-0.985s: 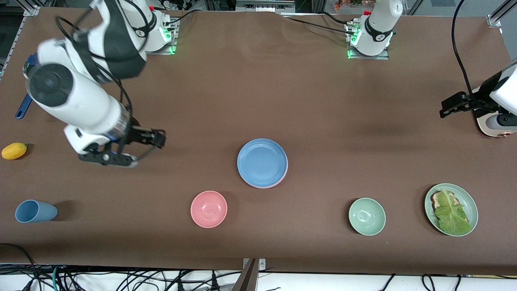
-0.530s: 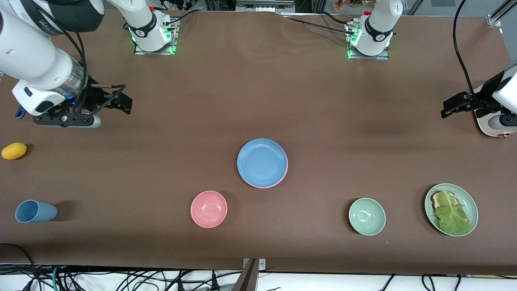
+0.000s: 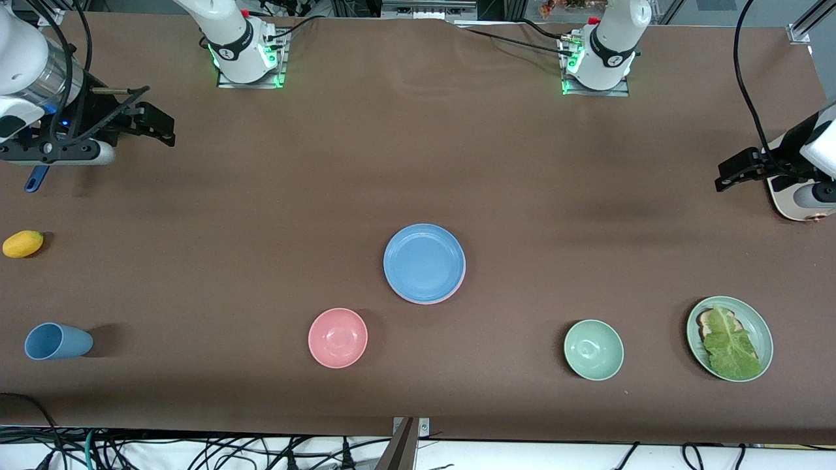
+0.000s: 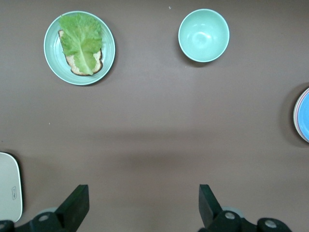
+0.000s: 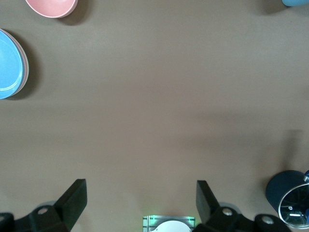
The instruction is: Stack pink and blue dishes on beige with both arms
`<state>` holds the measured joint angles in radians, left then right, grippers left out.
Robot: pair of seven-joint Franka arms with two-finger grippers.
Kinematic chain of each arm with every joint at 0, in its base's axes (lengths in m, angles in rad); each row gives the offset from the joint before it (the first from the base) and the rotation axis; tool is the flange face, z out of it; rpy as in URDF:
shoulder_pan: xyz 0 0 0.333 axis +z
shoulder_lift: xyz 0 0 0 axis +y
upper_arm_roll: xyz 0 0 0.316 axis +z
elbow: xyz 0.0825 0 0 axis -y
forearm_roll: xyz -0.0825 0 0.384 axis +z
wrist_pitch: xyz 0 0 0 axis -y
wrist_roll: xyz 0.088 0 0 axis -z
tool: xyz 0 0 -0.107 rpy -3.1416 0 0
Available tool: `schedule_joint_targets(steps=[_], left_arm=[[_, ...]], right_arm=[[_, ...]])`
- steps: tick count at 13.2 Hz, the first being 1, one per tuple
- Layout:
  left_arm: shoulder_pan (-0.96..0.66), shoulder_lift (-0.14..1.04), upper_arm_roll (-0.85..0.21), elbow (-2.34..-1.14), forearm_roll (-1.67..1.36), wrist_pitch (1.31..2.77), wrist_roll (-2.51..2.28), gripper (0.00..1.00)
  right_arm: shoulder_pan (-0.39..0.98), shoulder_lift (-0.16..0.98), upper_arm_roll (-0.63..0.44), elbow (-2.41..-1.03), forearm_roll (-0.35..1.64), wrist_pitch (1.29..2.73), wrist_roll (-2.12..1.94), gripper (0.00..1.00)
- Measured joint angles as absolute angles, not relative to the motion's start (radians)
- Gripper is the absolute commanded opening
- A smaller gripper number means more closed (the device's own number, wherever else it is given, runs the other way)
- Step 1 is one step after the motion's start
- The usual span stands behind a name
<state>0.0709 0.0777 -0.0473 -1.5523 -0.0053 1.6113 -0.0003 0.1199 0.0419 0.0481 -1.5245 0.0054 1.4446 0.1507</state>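
Here the blue plate (image 3: 424, 262) lies at the middle of the brown tabletop (image 3: 418, 163), on top of a stack whose pink plate (image 3: 453, 293) shows only as a thin rim under its edge; the beige plate cannot be made out beneath them. The right gripper (image 3: 140, 121) hangs with its jaws spread wide and nothing between them, over the right arm's end of the tabletop, well apart from the stack. The left gripper (image 3: 735, 171) hangs likewise wide open and empty over the left arm's end, well apart from the stack. In the right wrist view the open fingers (image 5: 72, 200) frame bare tabletop, with the blue plate (image 5: 10, 63) and a pink bowl (image 5: 51, 7) far from them. In the left wrist view the open fingers (image 4: 75, 205) also frame bare tabletop; a green bowl (image 4: 203, 35) and a green plate with lettuce (image 4: 79, 47) lie well clear of them. A blue cup (image 3: 55, 341) and a yellow fruit (image 3: 23, 243) lie below the right gripper in the front view.
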Motion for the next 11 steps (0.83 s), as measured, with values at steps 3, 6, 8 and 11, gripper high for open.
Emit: schedule_joint_targets(steps=[3,6,8,11], left_arm=[[0.069,0.082,-0.048,-1.541,-0.005,1.611,0.0,1.0],[0.069,0.087,-0.048,-1.538,-0.005,1.611,0.0,1.0],[0.069,0.088,-0.048,-1.538,-0.005,1.611,0.0,1.0],[0.069,0.088,-0.048,-1.538,-0.005,1.611,0.0,1.0]], right_arm=[[0.12,0.049,0.041,-1.524,0.005,1.449,0.151,1.0],[0.12,0.049,0.038,-1.523,0.005,1.45,0.147,1.0],[0.12,0.049,0.03,-1.522,0.005,1.45,0.129,1.0],[0.12,0.049,0.026,-1.522,0.005,1.45,0.105,1.0]])
